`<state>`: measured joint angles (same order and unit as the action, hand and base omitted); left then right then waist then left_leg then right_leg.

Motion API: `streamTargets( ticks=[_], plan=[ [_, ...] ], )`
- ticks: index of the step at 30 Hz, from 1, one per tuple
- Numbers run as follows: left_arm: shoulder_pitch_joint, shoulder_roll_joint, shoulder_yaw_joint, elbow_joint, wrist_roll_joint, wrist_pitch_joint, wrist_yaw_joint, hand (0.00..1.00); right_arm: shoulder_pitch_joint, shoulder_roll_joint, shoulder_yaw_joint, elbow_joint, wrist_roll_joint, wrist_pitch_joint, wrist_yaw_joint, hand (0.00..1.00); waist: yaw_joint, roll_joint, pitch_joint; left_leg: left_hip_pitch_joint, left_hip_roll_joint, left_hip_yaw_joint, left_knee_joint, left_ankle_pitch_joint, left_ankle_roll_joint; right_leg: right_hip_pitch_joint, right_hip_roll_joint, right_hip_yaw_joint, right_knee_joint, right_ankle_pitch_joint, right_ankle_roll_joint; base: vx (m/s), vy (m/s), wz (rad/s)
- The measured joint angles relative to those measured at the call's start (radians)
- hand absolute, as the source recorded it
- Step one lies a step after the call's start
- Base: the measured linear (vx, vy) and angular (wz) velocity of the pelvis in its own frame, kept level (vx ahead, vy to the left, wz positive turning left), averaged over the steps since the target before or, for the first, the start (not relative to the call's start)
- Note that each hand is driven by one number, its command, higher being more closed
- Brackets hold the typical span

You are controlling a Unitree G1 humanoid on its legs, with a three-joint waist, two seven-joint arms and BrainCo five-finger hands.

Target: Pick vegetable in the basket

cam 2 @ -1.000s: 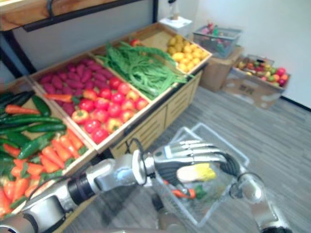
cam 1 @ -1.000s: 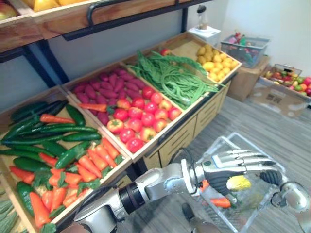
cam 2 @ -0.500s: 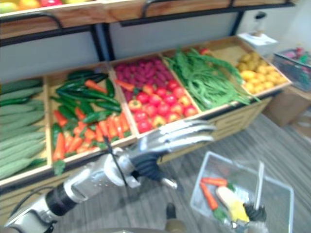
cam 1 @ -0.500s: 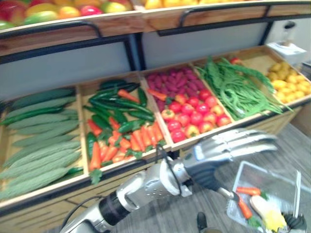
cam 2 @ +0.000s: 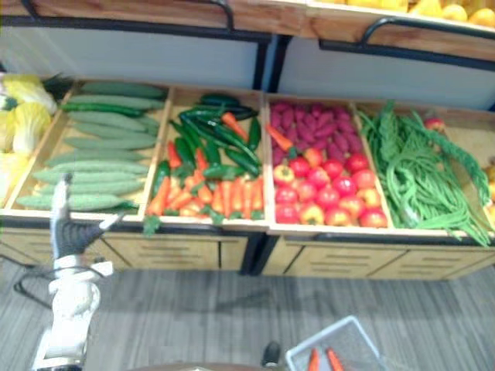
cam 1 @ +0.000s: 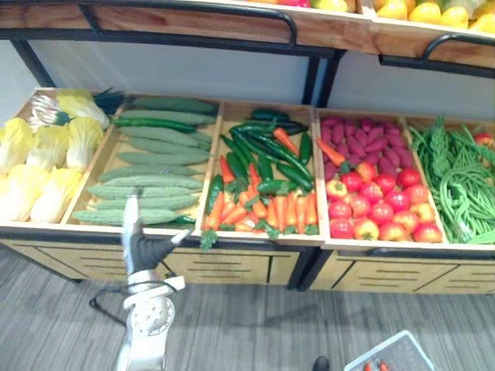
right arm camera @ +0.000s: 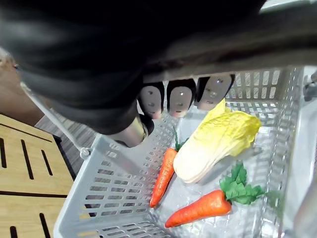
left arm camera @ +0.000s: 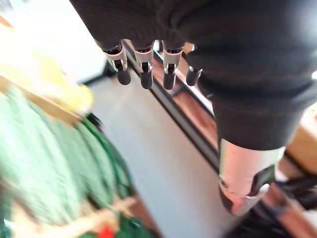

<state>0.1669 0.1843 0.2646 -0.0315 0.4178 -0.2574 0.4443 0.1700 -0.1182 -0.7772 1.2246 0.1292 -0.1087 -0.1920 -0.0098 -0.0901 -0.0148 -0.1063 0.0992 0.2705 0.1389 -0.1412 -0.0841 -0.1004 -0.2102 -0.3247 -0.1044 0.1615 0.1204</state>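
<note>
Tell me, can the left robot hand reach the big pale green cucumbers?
Probably yes. The left robot hand is open, raised right at that bin's front edge, and nothing stands between it and the cucumbers.

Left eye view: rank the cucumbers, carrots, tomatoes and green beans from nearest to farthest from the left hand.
1. Cucumbers, in the bin just behind the left hand.
2. Carrots, next bin to its right.
3. Tomatoes, third bin rightward.
4. Green beans, far right bin.

Bright, even light thru-out, v. soft shadows
</note>
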Motion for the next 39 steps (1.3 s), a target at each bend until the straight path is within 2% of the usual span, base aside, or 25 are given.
streamTargets(
  ticks=[4, 8, 12, 14, 16, 18, 22, 26, 39],
  plan=[
    [0.050, -0.033, 0.074, 0.102, 0.037, 0.055, 0.055, 0.00, -0.018, 0.000, 0.012, 0.000, 0.003, -0.004, -0.004, 1.00, -0.005, 0.011, -0.009, -0.011, -0.009, -0.029, -0.024, 0.014, -0.006, -0.003, -0.005, -0.028, -0.001, -0.004, -0.005, 0.00, 0.002, 0.23],
    [0.065, -0.042, 0.165, 0.393, 0.033, 0.094, 0.064, 0.00, -0.033, 0.000, 0.051, -0.008, 0.002, -0.004, -0.012, 1.00, -0.006, 0.029, -0.023, -0.009, -0.010, -0.042, -0.044, 0.029, 0.000, -0.001, 0.000, -0.042, -0.001, -0.011, -0.016, 0.02, -0.009, 0.09],
    [0.065, -0.046, 0.226, 0.675, 0.016, 0.110, 0.064, 0.00, -0.042, 0.006, 0.079, -0.014, -0.002, -0.006, -0.018, 1.00, -0.013, 0.029, -0.034, 0.009, -0.014, -0.042, -0.070, 0.042, -0.001, 0.004, 0.000, -0.045, -0.001, -0.015, -0.021, 0.02, 0.003, 0.00],
    [0.062, -0.053, 0.265, 0.841, -0.053, 0.117, 0.055, 0.00, -0.052, 0.022, 0.080, -0.015, -0.003, -0.009, -0.020, 1.00, -0.015, 0.023, -0.037, 0.014, -0.015, -0.040, -0.073, 0.042, 0.000, 0.005, -0.001, -0.043, -0.002, -0.015, -0.021, 0.01, 0.006, -0.02],
    [0.062, -0.063, 0.287, 0.930, -0.097, 0.119, 0.046, 0.00, -0.055, 0.026, 0.080, -0.014, -0.005, -0.009, -0.028, 1.00, -0.016, 0.023, -0.038, 0.029, -0.018, -0.035, -0.083, 0.044, 0.000, 0.010, -0.002, -0.037, -0.002, -0.015, -0.021, 0.01, 0.011, -0.07],
    [0.057, -0.073, 0.294, 1.030, -0.169, 0.138, 0.006, 0.00, -0.057, 0.027, 0.079, -0.012, -0.012, -0.010, -0.041, 1.00, -0.017, 0.023, -0.037, 0.052, -0.022, -0.027, -0.098, 0.045, 0.000, 0.018, -0.005, -0.028, -0.002, -0.018, -0.017, 0.00, 0.015, -0.10],
    [0.060, -0.094, 0.293, 1.096, -0.248, 0.147, -0.072, 0.00, -0.065, 0.027, 0.079, -0.007, -0.014, -0.009, -0.043, 1.00, -0.017, 0.024, -0.037, 0.061, -0.022, -0.009, -0.105, 0.046, -0.001, 0.015, -0.004, -0.008, -0.002, -0.018, -0.016, 0.00, 0.000, -0.13],
    [0.040, -0.104, 0.241, 1.109, -0.247, 0.157, -0.177, 0.00, -0.069, 0.026, 0.083, 0.003, -0.014, -0.004, -0.040, 1.00, -0.018, 0.027, -0.036, 0.065, -0.020, -0.007, -0.105, 0.046, -0.002, 0.015, -0.001, -0.006, -0.002, -0.018, -0.016, 0.00, -0.006, -0.02],
    [0.026, -0.089, 0.060, 1.128, -0.211, 0.146, -0.239, 0.00, -0.072, 0.023, 0.119, 0.000, -0.052, -0.004, -0.017, 1.00, -0.017, 0.025, -0.035, 0.099, -0.021, 0.000, -0.109, 0.041, -0.006, 0.036, -0.001, 0.008, -0.002, -0.022, -0.011, 0.00, -0.004, -0.03]
  ],
)
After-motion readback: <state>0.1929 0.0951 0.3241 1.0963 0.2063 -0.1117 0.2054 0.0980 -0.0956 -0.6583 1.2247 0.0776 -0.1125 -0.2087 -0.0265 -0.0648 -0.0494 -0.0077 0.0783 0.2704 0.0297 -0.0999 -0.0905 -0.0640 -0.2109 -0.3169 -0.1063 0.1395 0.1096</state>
